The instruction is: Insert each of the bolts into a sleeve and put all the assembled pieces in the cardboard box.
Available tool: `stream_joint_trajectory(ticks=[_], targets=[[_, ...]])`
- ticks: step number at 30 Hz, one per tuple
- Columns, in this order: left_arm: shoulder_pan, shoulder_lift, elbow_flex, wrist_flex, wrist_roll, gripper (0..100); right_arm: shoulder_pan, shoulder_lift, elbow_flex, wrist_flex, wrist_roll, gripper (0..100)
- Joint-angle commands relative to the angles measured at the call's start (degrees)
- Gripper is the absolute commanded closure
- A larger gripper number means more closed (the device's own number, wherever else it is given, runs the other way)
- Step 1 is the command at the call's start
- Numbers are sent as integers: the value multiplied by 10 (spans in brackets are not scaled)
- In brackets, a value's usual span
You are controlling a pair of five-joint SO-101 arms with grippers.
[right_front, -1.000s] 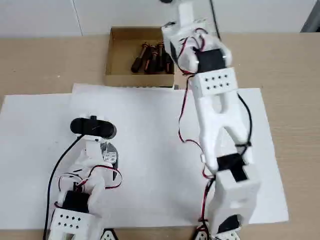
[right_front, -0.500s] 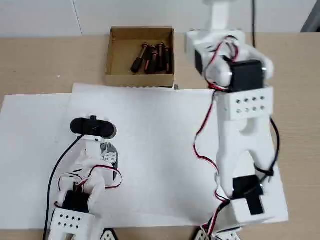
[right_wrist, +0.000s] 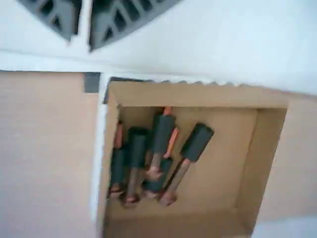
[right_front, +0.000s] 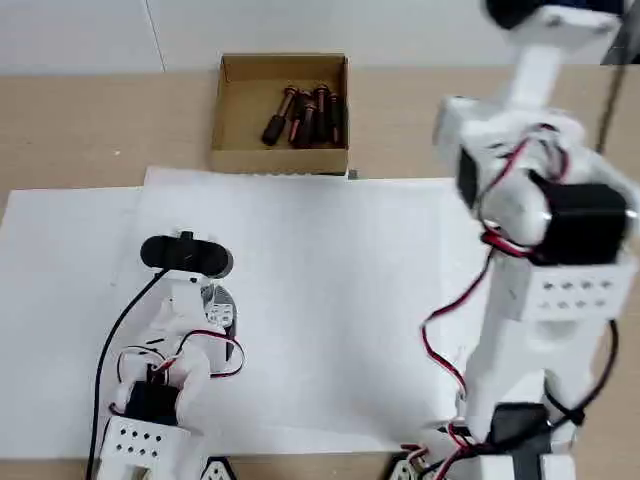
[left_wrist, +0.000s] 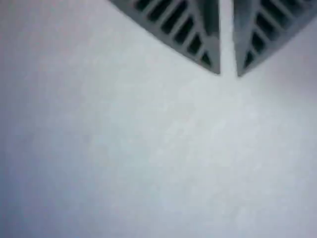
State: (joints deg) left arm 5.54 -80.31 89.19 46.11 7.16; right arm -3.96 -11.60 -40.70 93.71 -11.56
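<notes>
My left gripper [left_wrist: 228, 73] has its jaws drawn together, only a slit between them and nothing held, close over the white paper [left_wrist: 148, 158]. My right gripper [right_wrist: 83, 43] is closed the same way and empty, above the paper's edge beside the cardboard box [right_wrist: 270, 148]. In the box the sleeved bolts [right_wrist: 148, 153] lie bunched side by side. There are perhaps five, but they overlap too much to count.

Right arm [right_front: 560, 295] blurred, top cut off; pieces [right_wrist: 161, 134] overlap in cardboard box [right_wrist: 270, 153], count unclear.
</notes>
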Motion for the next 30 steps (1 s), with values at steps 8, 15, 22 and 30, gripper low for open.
stream_joint_trajectory(ticks=[8, 15, 22, 30], targets=[[5, -4, -2, -13, 0, 994, 36, -66, 0, 22, -11, 996], [5, -4, -2, -13, 0, 994, 34, -208, 237, 6, -13, 996], [5, -4, -2, -13, 0, 994, 35, -389, 548, -113, -10, 996], [5, -4, -2, -13, 0, 994, 33, -618, 896, -280, 6, 996]])
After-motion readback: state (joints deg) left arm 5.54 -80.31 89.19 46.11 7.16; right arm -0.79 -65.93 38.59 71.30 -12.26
